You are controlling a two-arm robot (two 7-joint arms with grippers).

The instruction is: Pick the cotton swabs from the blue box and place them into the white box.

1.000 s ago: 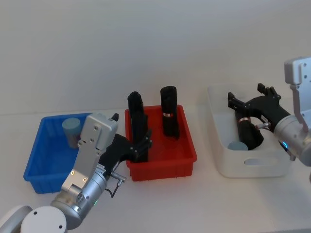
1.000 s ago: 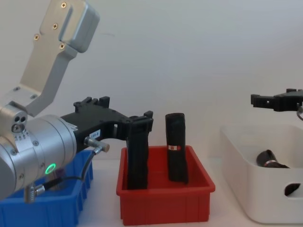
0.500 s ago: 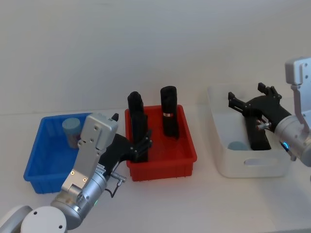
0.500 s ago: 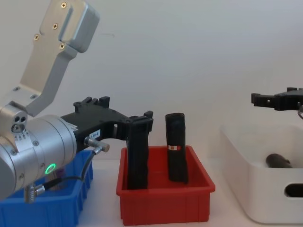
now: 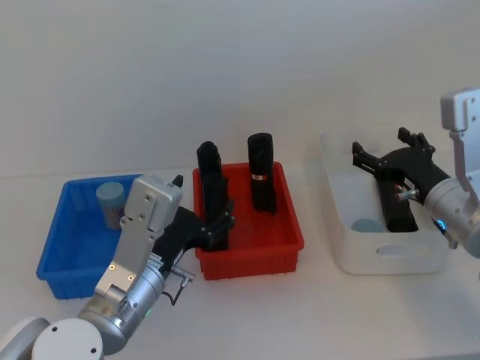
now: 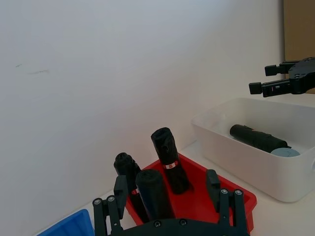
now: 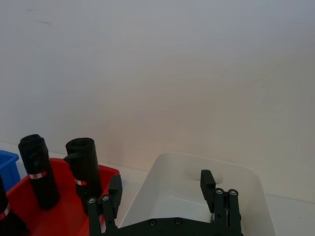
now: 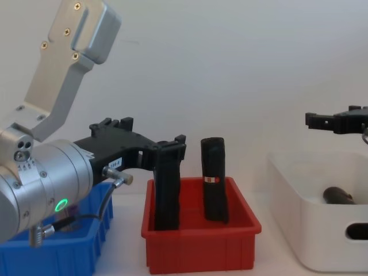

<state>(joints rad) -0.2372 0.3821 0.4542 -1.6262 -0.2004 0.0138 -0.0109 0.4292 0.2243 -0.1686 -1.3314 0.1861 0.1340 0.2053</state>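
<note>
Where boxes stand, white tabletop (image 5: 315,315)

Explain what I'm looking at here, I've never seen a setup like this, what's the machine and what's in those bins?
This is a two-armed robot, filmed from its head, its chest and each wrist. On the table stand three bins. The blue box on the left holds a jar of cotton swabs. The red bin in the middle holds upright black rolls. The white box on the right holds a lying black roll and a pale lid. The left end effector hangs open at the red bin's near left corner; the right end effector is open above the white box. Neither holds anything.
</note>
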